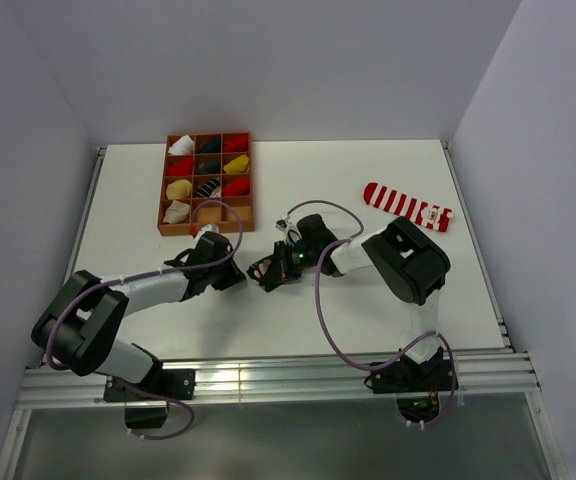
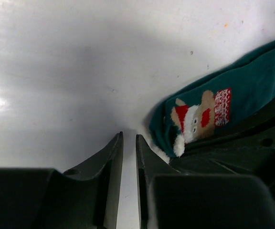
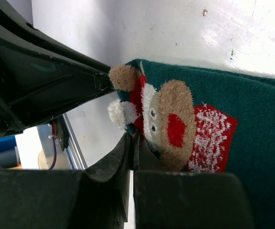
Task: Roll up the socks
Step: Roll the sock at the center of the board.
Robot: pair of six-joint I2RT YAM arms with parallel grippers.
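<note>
A dark green sock (image 3: 257, 124) with a reindeer figure lies on the white table (image 1: 368, 290) between my two grippers. My right gripper (image 3: 133, 136) is shut on the sock's edge beside the white pom-pom. My left gripper (image 2: 129, 136) is just left of the same sock (image 2: 252, 86); its jaws stand a narrow slit apart with only bare table between them. In the top view both grippers, left (image 1: 233, 278) and right (image 1: 265, 272), meet at the table's middle and hide most of the green sock. A red-and-white striped sock (image 1: 406, 205) lies flat at the back right.
An orange compartment tray (image 1: 249, 185) with rolled bundles in white, red, yellow and dark colours stands at the back left. The left arm's dark finger (image 3: 47, 81) fills the upper left of the right wrist view. Grey walls enclose the table.
</note>
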